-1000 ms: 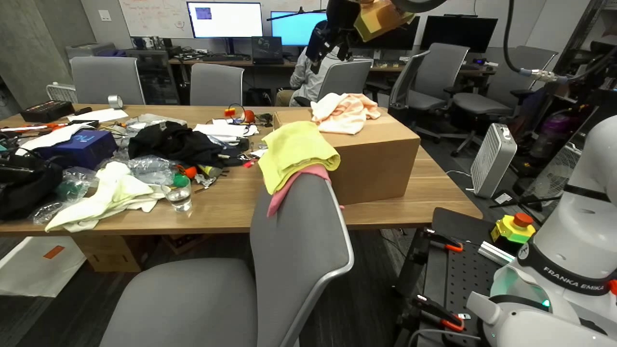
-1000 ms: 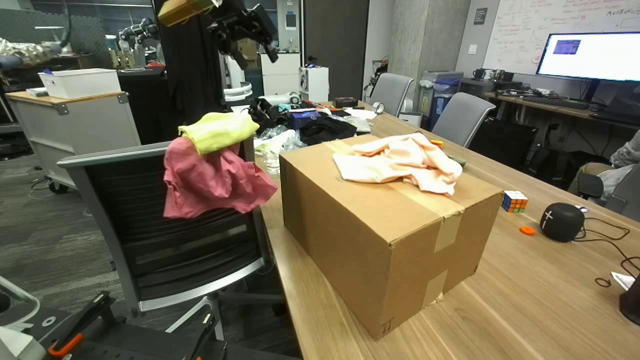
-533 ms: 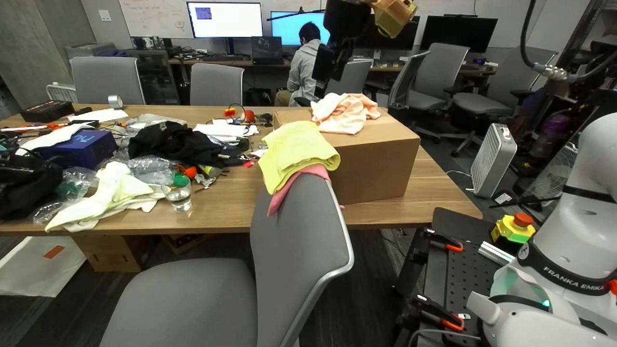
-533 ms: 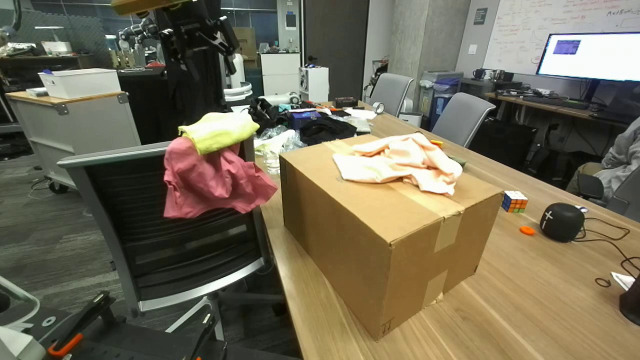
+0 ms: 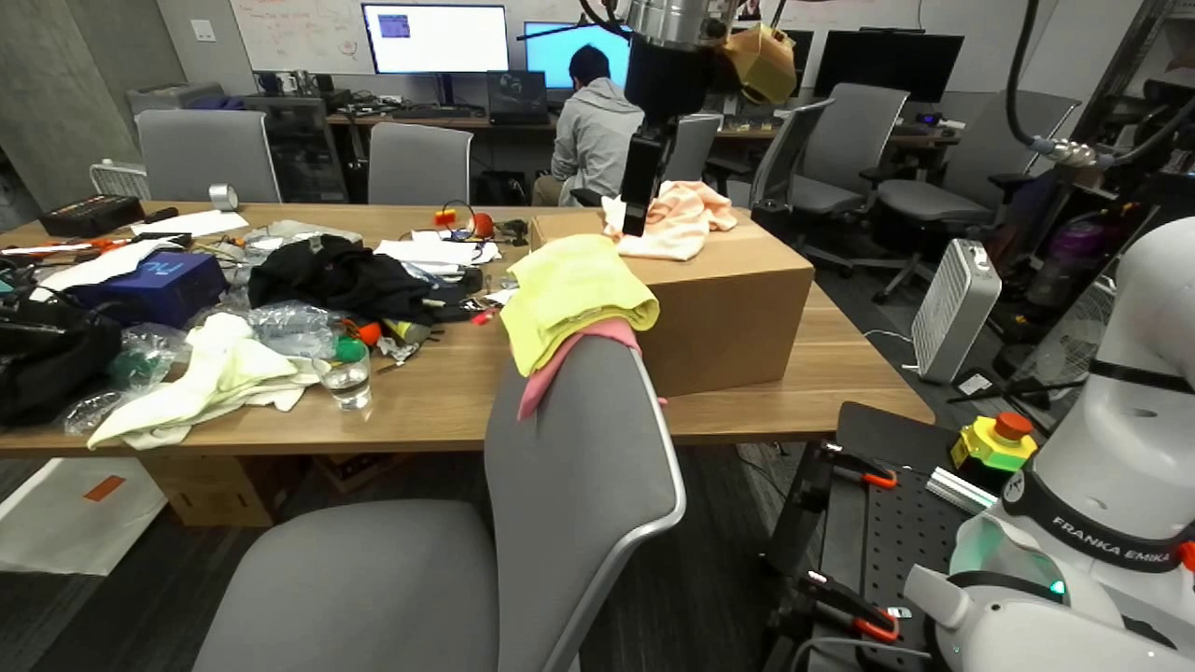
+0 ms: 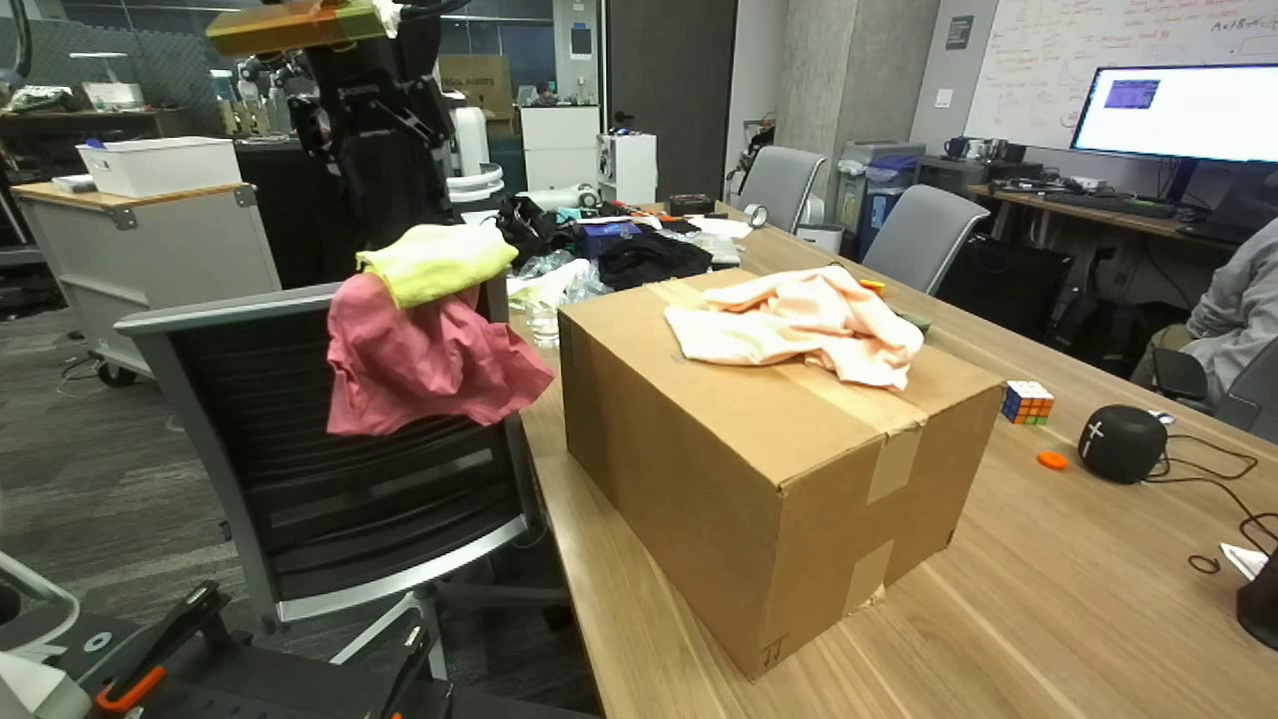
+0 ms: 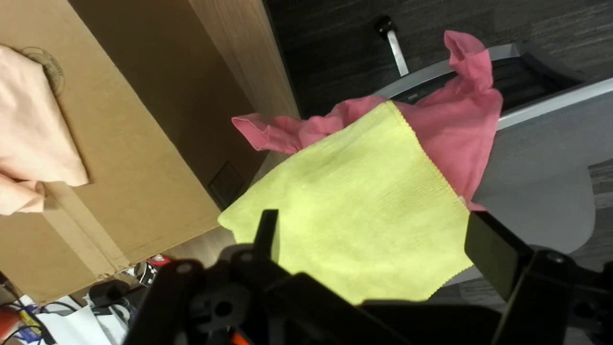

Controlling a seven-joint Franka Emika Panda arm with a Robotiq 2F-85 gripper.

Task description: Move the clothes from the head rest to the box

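Observation:
A yellow cloth lies over a pink cloth on top of the grey chair's backrest. The closed cardboard box stands on the table beside the chair. A peach cloth lies on its top. My gripper points down, open and empty, above the yellow cloth. In the wrist view the cloth shows between the fingers, apart from them.
A drinking glass, a black cloth, a pale cloth and clutter lie on the table. A Rubik's cube and a black speaker stand beyond the box. A person sits behind.
My gripper has come down and turned from tilted to pointing straight down. In an exterior view it has moved left, to above the chair. The cloths and box have not moved.

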